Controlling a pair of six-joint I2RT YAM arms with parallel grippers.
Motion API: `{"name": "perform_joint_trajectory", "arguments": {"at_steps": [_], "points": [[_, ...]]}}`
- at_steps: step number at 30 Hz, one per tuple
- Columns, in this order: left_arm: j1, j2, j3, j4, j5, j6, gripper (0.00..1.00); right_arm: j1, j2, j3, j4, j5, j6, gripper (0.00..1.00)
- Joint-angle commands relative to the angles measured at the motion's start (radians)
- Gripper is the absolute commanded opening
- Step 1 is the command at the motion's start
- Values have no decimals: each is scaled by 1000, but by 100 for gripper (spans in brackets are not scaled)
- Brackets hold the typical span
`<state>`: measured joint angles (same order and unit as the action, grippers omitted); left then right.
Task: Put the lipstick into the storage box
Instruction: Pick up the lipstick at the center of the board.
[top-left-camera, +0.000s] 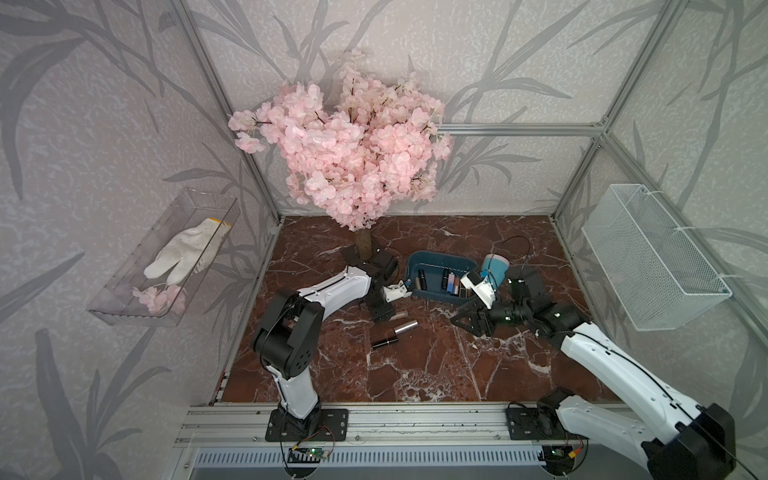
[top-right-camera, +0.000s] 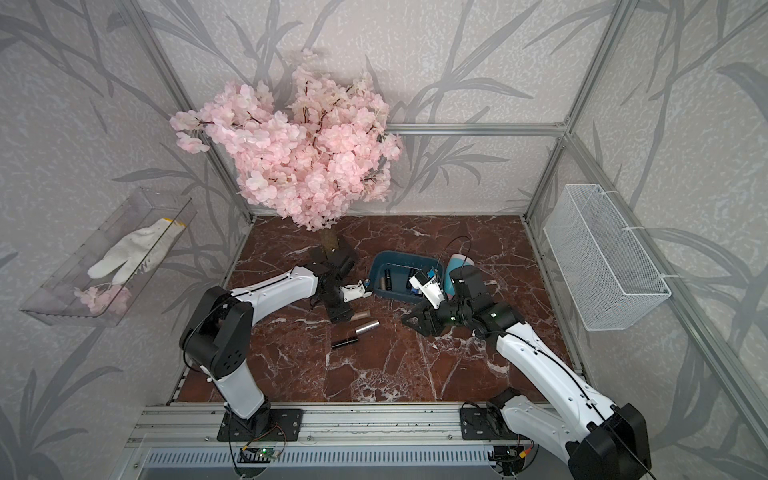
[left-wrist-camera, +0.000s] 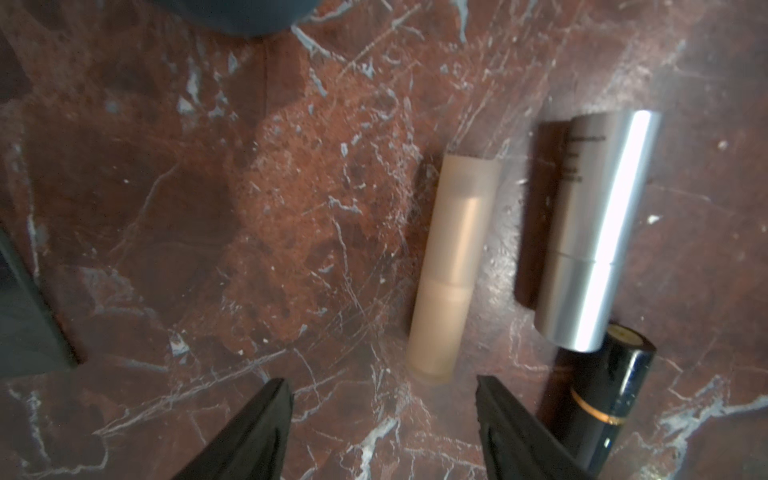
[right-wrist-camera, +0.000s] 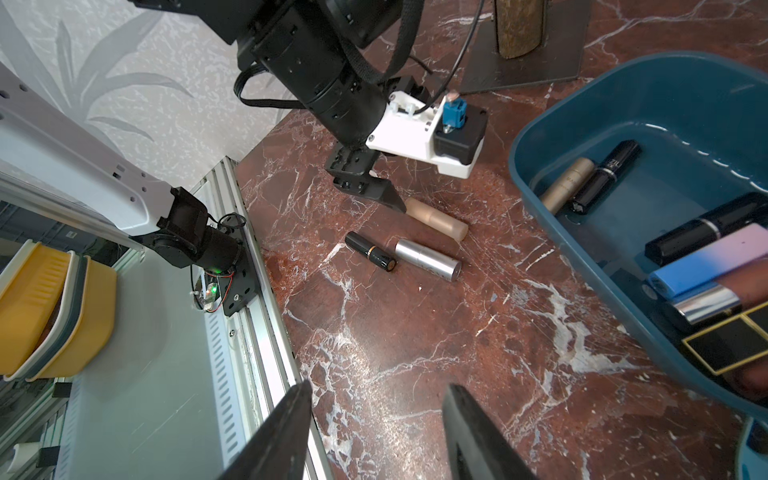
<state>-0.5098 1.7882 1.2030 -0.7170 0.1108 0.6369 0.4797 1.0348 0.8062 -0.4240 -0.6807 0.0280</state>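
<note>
1. Three lipsticks lie outside the storage box (right-wrist-camera: 673, 83) on the red-brown marble tabletop (right-wrist-camera: 415, 353), on the side of the box nearer my bases.
2. The beige lipstick (left-wrist-camera: 453, 266) is the closest of the three to the box. The silver lipstick (left-wrist-camera: 594, 232) lies just beside it, roughly parallel. The black lipstick (left-wrist-camera: 606, 399) with a gold band lies end to end with the silver one, and their ends look to be touching.
3. My left jaws are low over the tabletop and stand apart with nothing between them. The near end of the beige lipstick sits just ahead of the gap. In the right wrist view one black tip is right at that end; I cannot tell whether it touches.
4. My right jaws are also apart and hold nothing. They hang over bare tabletop in front of the box's right end.
5. The dark teal box already holds lipsticks lying flat: a gold one (right-wrist-camera: 567, 187) and a black one side by side at one end, and a packed cluster at the other that includes a blue-to-pink one (right-wrist-camera: 706, 266).
6. Farther out, a pink blossom tree (top-left-camera: 353, 153) stands to the left of the box. A clear tray (top-left-camera: 124, 299) holding a white glove (top-left-camera: 187, 253) hangs on the left wall, and a white wire basket (top-left-camera: 652, 257) hangs on the right wall.
</note>
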Motion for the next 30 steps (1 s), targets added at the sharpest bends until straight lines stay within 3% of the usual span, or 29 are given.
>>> {"name": "perform_joint_trajectory", "arguments": {"at_steps": [1, 13, 30], "points": [[0, 24, 30, -3, 26, 9, 71, 3, 2, 34, 1, 12, -8, 56], [-24, 28, -2, 27, 42, -4, 69, 3, -1, 9, 39, 35, 18, 56], [-66, 98, -23, 72, 2, -46, 52, 3, -46, 8, 33, 61, 47, 56]]}}
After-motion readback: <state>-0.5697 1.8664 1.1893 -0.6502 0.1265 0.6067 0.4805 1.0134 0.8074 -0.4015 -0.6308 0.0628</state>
